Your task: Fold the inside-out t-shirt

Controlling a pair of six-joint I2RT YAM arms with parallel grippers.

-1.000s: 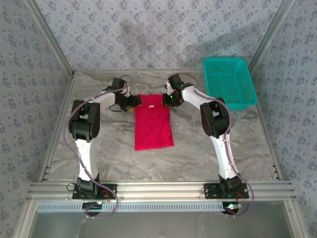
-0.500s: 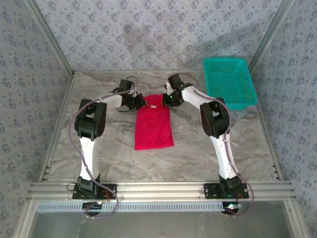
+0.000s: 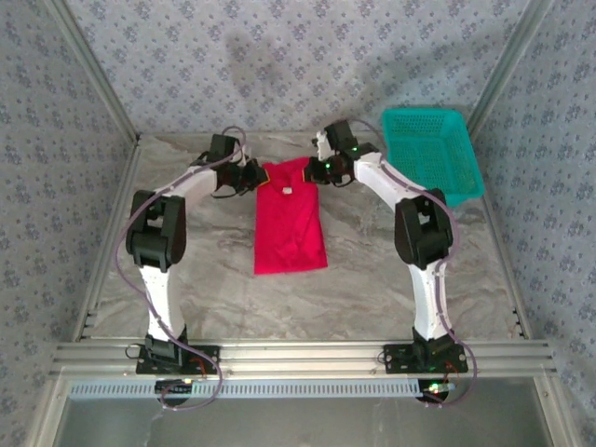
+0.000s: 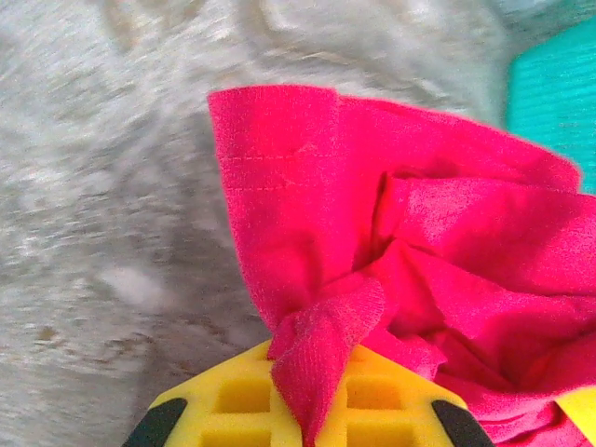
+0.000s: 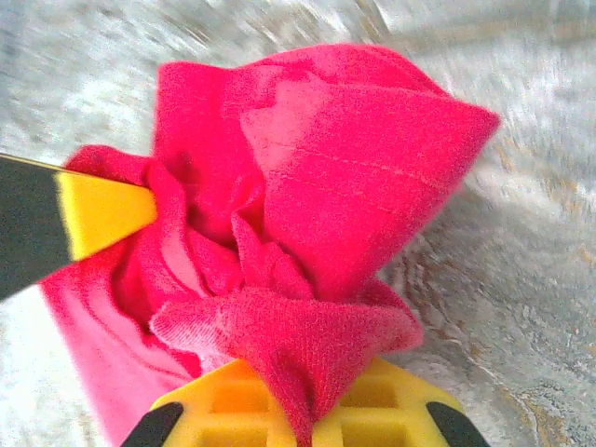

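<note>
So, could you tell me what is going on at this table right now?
Two robot arms are handling a red t-shirt on the table. The left arm's fingers are shut on a bunch of cloth at the shirt's far left corner, and the right arm's fingers are shut on the far right corner. The rest of the shirt slopes down from their grip, reaching toward the arms' bases. A teal basket sits at the far right, apart from the shirt.

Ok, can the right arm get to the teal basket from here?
Probably yes: the basket sits just to its right with nothing lying between. But the right pincer is shut on a far corner of the shirt, so it would drag that along.
</note>
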